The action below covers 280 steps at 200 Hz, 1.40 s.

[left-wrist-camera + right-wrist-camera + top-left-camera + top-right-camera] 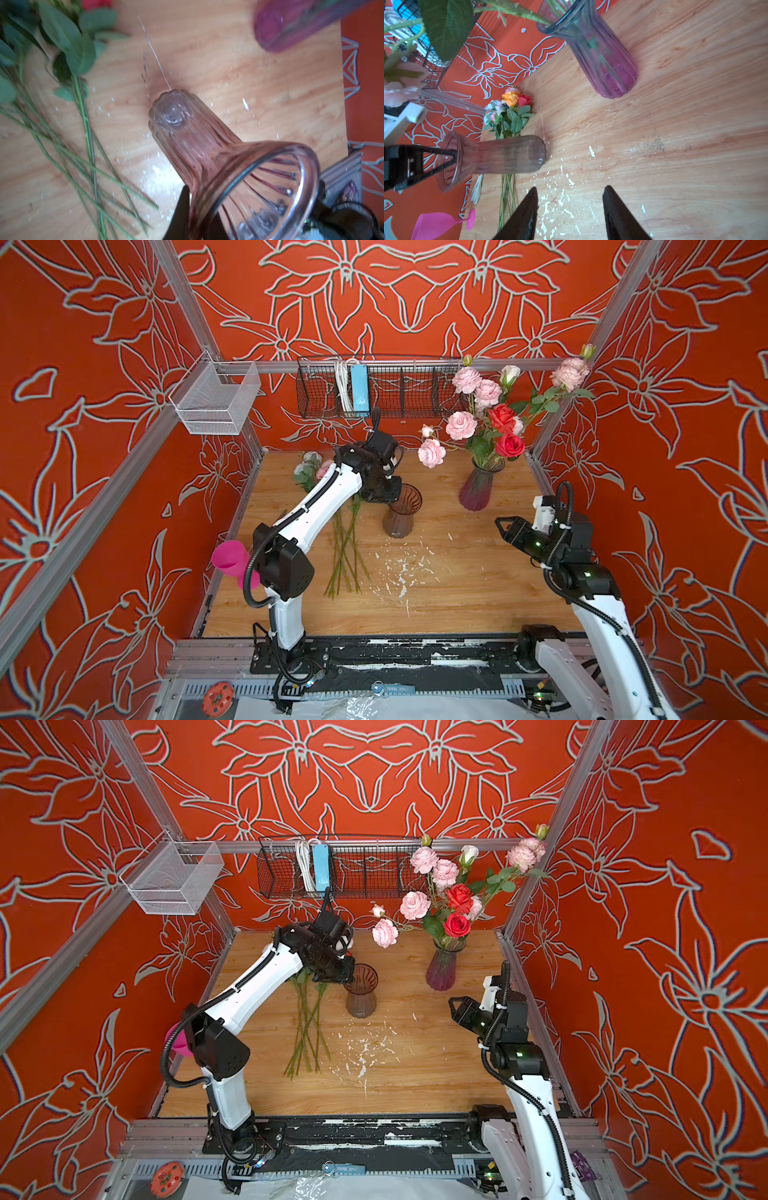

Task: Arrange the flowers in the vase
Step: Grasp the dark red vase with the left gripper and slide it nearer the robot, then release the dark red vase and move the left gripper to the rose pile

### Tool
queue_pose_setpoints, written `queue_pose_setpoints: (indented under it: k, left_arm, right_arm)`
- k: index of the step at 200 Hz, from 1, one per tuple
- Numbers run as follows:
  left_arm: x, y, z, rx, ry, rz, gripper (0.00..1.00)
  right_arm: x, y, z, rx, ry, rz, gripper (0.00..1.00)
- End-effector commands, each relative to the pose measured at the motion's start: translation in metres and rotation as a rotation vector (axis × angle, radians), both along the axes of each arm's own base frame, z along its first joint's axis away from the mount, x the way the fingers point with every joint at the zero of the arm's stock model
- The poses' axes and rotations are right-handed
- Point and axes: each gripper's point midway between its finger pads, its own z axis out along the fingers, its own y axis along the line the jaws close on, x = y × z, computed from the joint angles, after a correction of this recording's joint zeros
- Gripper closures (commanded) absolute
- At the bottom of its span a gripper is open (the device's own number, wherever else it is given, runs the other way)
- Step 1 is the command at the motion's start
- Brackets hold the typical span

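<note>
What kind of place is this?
Probably a robot practice booth: a left arm and a right arm work at a wooden table, boxed in by metal frame rails and orange flower-patterned walls.

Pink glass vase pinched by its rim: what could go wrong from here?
1. The left gripper holds the pink vase only by its thin rim, so the smooth glass may slip or tip.
2. The loose flowers lie right beside it, and moving the vase could sweep them aside.

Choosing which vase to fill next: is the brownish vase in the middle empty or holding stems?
Empty: the left wrist view looks into the brownish vase and shows only ribbed glass, no stems.
</note>
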Motion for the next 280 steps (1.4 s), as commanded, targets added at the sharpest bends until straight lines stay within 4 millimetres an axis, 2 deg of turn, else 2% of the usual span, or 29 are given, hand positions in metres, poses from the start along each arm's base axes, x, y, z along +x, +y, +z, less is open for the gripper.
queue_pose_setpoints:
  k: [1,23,39,59,86,101,129,164,191,215,233,248,272,280]
  left_arm:
    - [-0.029,-0.005,0.025,-0.092,-0.008,-0.043,1.0]
    - [-0.051,-0.014,0.019,-0.155,0.044,-0.066,1.0]
    - [-0.059,-0.017,0.017,-0.149,0.061,-0.081,1.0]
    - [-0.057,-0.017,0.013,-0.135,0.065,-0.077,1.0]
    - [-0.052,-0.029,0.008,-0.17,0.084,-0.097,0.98]
    - [-0.047,-0.034,0.006,-0.178,0.082,-0.103,0.92]
    - [-0.037,-0.037,0.003,-0.163,0.064,-0.113,0.71]
    - [-0.03,-0.034,0.009,-0.129,0.031,-0.109,0.63]
    - [-0.028,-0.017,0.018,-0.071,-0.022,-0.076,0.54]
    - [-0.026,0.005,0.035,-0.023,-0.101,-0.023,0.43]
    - [-0.024,0.031,0.05,-0.007,-0.179,0.057,0.37]
    - [-0.022,0.057,0.059,-0.034,-0.242,0.162,0.35]
    - [-0.023,0.094,0.065,-0.206,-0.307,0.356,0.34]
    - [-0.023,0.108,0.058,-0.223,-0.336,0.421,0.32]
  right_arm:
    - [-0.003,0.013,0.008,0.022,-0.022,0.043,0.49]
    - [-0.005,0.024,0.004,0.006,-0.013,0.073,0.49]
    - [-0.004,0.033,0.001,-0.003,-0.003,0.1,0.49]
    - [-0.003,0.041,-0.002,-0.019,0.005,0.115,0.5]
    - [-0.002,0.043,-0.002,-0.035,0.0,0.104,0.5]
    - [-0.001,0.043,-0.001,-0.037,-0.004,0.099,0.5]
    - [0.0,0.042,-0.001,-0.051,0.002,0.101,0.5]
    - [0.0,0.04,0.001,-0.07,-0.009,0.09,0.5]
    - [0.0,0.04,0.0,-0.068,-0.01,0.094,0.5]
    - [-0.001,0.037,0.005,-0.096,-0.021,0.093,0.49]
    - [-0.002,0.034,0.014,-0.121,-0.054,0.087,0.48]
    - [-0.002,0.032,0.017,-0.12,-0.077,0.075,0.49]
    - [0.0,0.034,0.016,-0.104,-0.088,0.077,0.49]
    - [0.0,0.035,0.016,-0.109,-0.084,0.085,0.48]
